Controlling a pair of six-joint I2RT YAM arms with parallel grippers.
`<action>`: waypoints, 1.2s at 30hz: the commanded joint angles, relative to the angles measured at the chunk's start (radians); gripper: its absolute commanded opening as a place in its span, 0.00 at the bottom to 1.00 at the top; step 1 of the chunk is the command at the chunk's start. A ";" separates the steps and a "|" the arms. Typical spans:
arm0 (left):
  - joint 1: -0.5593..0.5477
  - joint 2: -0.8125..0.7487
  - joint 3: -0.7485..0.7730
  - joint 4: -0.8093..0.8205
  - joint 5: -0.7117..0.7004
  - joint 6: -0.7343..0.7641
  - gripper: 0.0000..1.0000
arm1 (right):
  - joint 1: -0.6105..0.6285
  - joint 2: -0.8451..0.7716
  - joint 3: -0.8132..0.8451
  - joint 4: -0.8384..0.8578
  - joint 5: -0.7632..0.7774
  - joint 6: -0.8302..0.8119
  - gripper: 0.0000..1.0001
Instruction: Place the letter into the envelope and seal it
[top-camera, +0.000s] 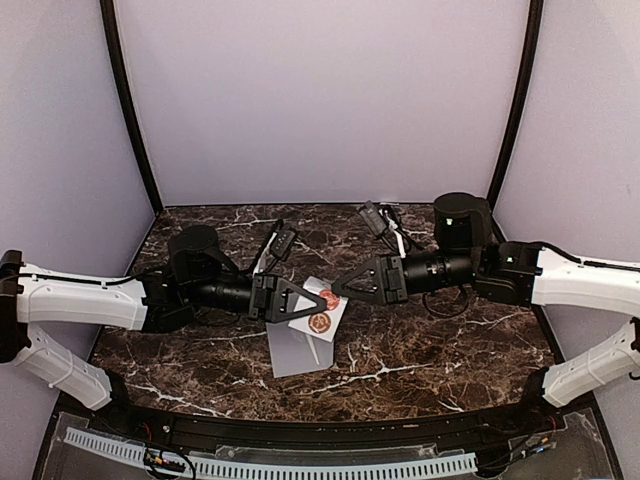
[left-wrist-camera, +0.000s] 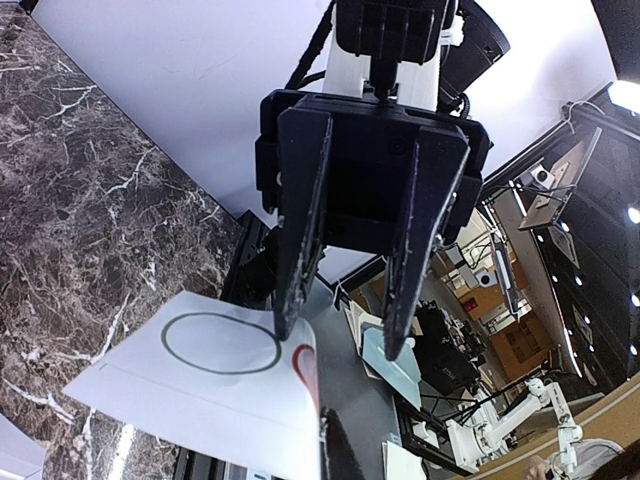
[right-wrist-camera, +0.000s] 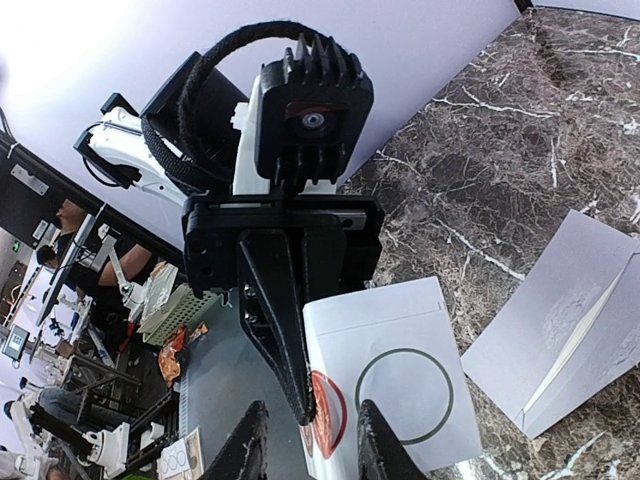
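Dark marble tabletop runs from the arm bases back to plain lavender walls. Nearest the bases, the grey-lavender envelope lies flat on the marble, and neither arm touches it. Its flap looks folded over, though I cannot tell whether it is stuck down. No loose letter shows anywhere, so it is probably already inside.

Just behind and above the envelope, the left gripper is pinched tight on a white sticker strip held in the air. The strip carries a red round seal and an empty ring outline. Farther back, the right gripper meets the strip with its fingers spread, holding nothing.

By my judgement, what remains is to peel a seal and press it over the flap.
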 joint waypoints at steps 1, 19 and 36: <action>-0.003 -0.016 -0.002 -0.003 0.013 0.007 0.00 | -0.002 -0.007 0.030 0.020 0.000 -0.005 0.28; -0.002 -0.019 -0.003 0.007 0.021 0.004 0.00 | -0.003 0.027 0.035 0.028 -0.011 0.000 0.20; -0.003 -0.016 -0.005 0.011 0.012 0.000 0.00 | -0.002 0.037 0.026 0.053 -0.038 0.010 0.03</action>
